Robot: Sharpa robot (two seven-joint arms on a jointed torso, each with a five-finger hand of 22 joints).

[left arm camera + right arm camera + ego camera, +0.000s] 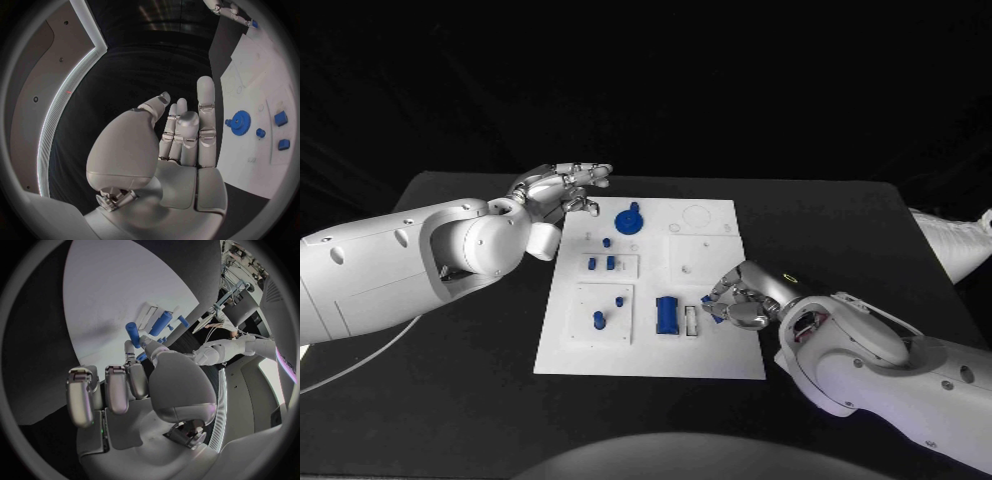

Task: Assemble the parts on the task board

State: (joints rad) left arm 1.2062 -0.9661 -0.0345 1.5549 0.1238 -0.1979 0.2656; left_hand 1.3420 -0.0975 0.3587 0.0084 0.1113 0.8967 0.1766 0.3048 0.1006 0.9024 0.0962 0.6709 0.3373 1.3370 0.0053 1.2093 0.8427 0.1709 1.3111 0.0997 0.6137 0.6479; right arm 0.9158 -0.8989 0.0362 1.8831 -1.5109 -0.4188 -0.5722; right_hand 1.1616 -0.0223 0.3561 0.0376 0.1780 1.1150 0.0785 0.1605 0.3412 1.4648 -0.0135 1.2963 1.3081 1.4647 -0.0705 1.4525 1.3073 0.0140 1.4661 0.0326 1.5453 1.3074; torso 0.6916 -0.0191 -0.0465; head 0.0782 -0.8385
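The right hand (737, 297) is pinching a small blue cylindrical peg (133, 333) over the near right part of the white rectangular task board (711, 350). The left hand (563, 188) is hovering spread, holding nothing, beside the board's far left corner.

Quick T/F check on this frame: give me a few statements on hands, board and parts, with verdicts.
1. The right hand holds a small blue part at the task board's right side. True.
2. The left hand grips the blue gear. False: it holds nothing, fingers apart, at the board's far left corner.
3. The gear lies on the board. True.
4. The board lies off the black table. False: it rests on it.
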